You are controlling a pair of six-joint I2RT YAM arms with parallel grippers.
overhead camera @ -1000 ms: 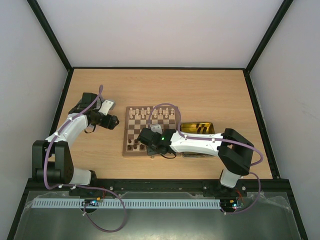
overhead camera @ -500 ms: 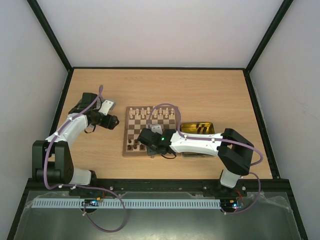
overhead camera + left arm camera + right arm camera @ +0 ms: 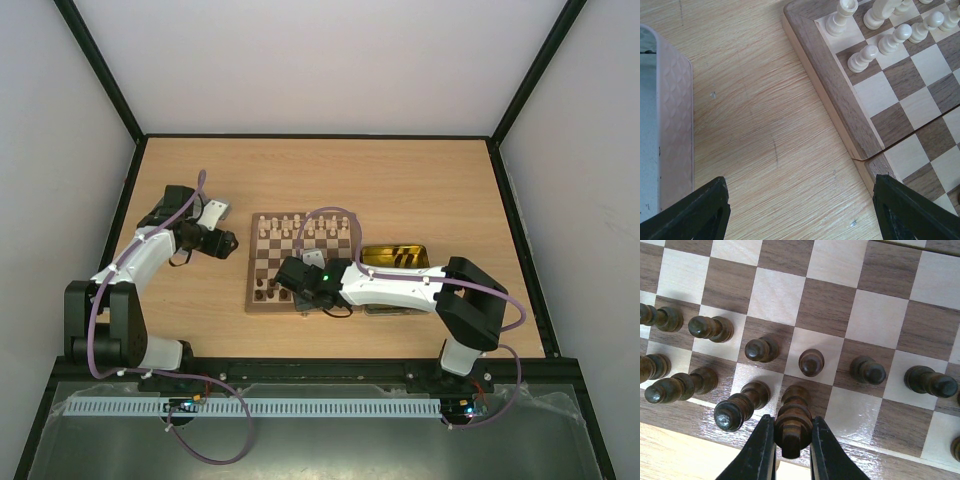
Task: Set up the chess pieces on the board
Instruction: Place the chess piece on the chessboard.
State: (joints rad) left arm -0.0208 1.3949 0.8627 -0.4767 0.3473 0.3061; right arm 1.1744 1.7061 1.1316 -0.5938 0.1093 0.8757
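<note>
The right gripper (image 3: 792,442) was clamped on a dark piece (image 3: 793,417) in the near row of the board (image 3: 250,292), among other dark pieces (image 3: 760,350). Farther left, the left gripper (image 3: 800,210) hung with fingers apart above the table (image 3: 755,125), between a tin lid (image 3: 672,125) and the board's corner. Pale pieces (image 3: 892,41) stood along the far rows.

The board (image 3: 276,261) lies mid-table, pale pieces (image 3: 300,228) along its far rows; right gripper (image 3: 277,287) low over dark pieces (image 3: 263,291) at its near edge; left gripper (image 3: 229,243) beside its left rim.
</note>
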